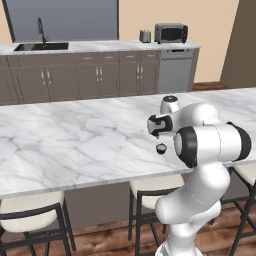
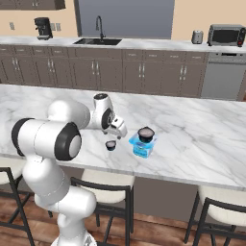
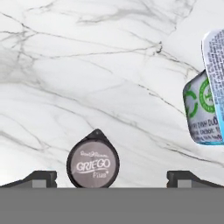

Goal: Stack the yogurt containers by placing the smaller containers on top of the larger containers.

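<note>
So I have the gripper (image 3: 112, 177) hanging over the marble counter (image 3: 87, 65), fingers spread wide and pinching nothing — the two tips (image 3: 37, 177) sit either side of the smaller container (image 3: 92, 161), which stands upright on the stone right between them, a shade nearer the left tip. I judge that stance is a setup for a straight drop and close. Off to the tool's right, well apart, lies a blue-and-white pack (image 3: 205, 94). In the right base view the larger container (image 2: 145, 133) rests on top of that pack — higher than the small cup (image 2: 111, 144), so the carry will need lift. Open stone runs ahead and left of the tool; the counter's near edge is close behind it.
</note>
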You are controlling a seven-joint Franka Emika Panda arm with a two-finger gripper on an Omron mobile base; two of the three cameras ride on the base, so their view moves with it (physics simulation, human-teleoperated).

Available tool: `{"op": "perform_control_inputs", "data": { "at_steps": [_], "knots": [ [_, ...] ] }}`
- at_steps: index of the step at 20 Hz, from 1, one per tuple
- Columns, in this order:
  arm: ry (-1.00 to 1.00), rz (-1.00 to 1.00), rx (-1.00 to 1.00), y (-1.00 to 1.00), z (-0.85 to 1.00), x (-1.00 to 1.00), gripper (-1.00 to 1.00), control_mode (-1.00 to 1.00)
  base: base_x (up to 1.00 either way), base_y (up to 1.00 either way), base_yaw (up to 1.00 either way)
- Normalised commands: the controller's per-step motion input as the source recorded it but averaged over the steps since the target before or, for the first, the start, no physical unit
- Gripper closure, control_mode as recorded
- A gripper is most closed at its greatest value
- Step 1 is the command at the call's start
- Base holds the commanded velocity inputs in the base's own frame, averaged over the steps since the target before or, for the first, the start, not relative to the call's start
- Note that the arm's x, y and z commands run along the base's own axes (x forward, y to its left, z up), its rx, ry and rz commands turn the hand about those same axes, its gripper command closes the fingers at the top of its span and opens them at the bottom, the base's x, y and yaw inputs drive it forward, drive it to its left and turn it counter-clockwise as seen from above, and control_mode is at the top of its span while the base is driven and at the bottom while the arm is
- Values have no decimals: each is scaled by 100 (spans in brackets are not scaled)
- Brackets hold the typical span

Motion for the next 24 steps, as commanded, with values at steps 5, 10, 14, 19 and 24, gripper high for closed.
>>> {"op": "perform_control_inputs", "data": {
  "at_steps": [5,10,14,19,24],
  "knots": [
    [0,0,8,3,-15,0,-100,-100,0,0,0],
    [0,0,7,1,-14,0,-100,-100,0,0,0],
    [0,0,1,0,-5,0,-100,-100,0,0,0],
    [0,0,0,0,-1,0,-100,-100,0,0,0],
    [0,0,1,3,-15,0,-100,-100,0,0,0]
  ]
}}
